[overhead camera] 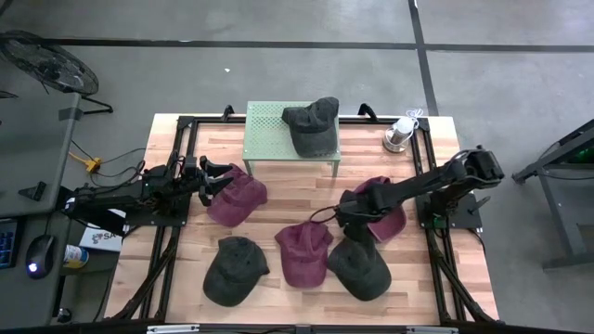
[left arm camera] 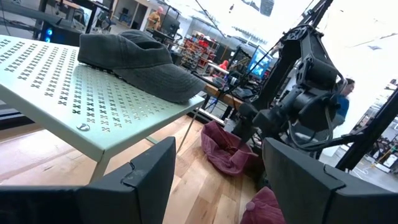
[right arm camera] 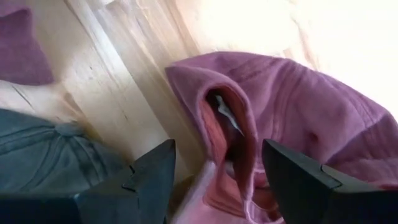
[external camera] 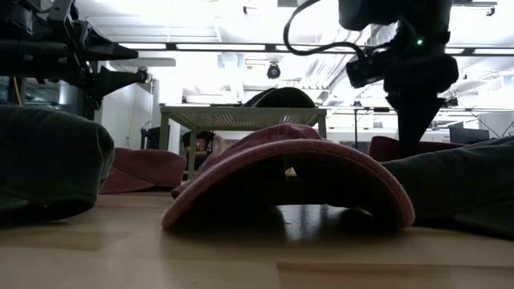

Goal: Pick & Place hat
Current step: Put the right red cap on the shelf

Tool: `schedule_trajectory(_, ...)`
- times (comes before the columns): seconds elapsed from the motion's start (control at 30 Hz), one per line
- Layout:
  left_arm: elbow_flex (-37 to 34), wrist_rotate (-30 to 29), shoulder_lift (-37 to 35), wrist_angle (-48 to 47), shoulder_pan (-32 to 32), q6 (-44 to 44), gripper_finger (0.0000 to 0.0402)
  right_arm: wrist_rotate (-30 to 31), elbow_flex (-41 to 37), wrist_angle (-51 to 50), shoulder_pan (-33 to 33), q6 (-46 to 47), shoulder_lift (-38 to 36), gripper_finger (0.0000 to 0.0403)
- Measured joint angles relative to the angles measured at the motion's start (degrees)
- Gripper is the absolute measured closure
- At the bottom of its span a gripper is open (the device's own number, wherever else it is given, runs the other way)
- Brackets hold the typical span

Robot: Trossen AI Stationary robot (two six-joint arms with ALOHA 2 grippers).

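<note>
The right pincer (right arm camera: 214, 171) is hovering released over a maroon hat (right arm camera: 292, 118) on the bench (overhead camera: 278, 199), while the left pincer (overhead camera: 215, 178) is waiting released beside another maroon hat (overhead camera: 238, 199).

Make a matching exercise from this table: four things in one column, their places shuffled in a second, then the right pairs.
Things:
1. dark cap
2. left gripper
3. right gripper
4. metal lamp

Places:
A. over the maroon cap on the table's right side
B. far right corner of the table
C. on the green perforated stand
D. beside the maroon cap on the left

Pairs: 1-C, 2-D, 3-A, 4-B
</note>
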Motion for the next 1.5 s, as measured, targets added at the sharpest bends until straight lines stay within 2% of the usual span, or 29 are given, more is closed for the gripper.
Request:
schedule_trajectory(0.23, 0.0, 0.0, 0.0, 0.0, 0.0, 0.0, 0.0163, 0.8, 0.0, 0.7, -0.7, -0.1, 2.0, 0.0172)
schedule_trajectory(0.37, 0.0, 0.0, 0.0, 0.0, 0.0, 0.0, 0.0163, 1.0, 0.0, 0.6, -0.7, -0.1, 2.0, 0.0192)
schedule_trajectory(0.53, 0.0, 0.0, 0.0, 0.0, 0.0, 0.0, 0.0163, 1.0, 0.0, 0.3, -0.5, -0.1, 2.0, 0.0242)
schedule_trajectory(0.93, 0.0, 0.0, 0.0, 0.0, 0.0, 0.0, 0.0163, 1.2, 0.0, 0.3, -0.5, -0.6, 2.0, 0.0391)
schedule_trajectory(1.27, 0.0, 0.0, 0.0, 0.0, 0.0, 0.0, 0.0163, 6.4, 0.0, -0.2, 1.4, -1.1, 1.0, 0.0395)
schedule_trajectory(1.5, 0.0, 0.0, 0.0, 0.0, 0.0, 0.0, 0.0163, 11.1, 0.0, -0.7, 4.2, 0.3, -4.6, 0.0397)
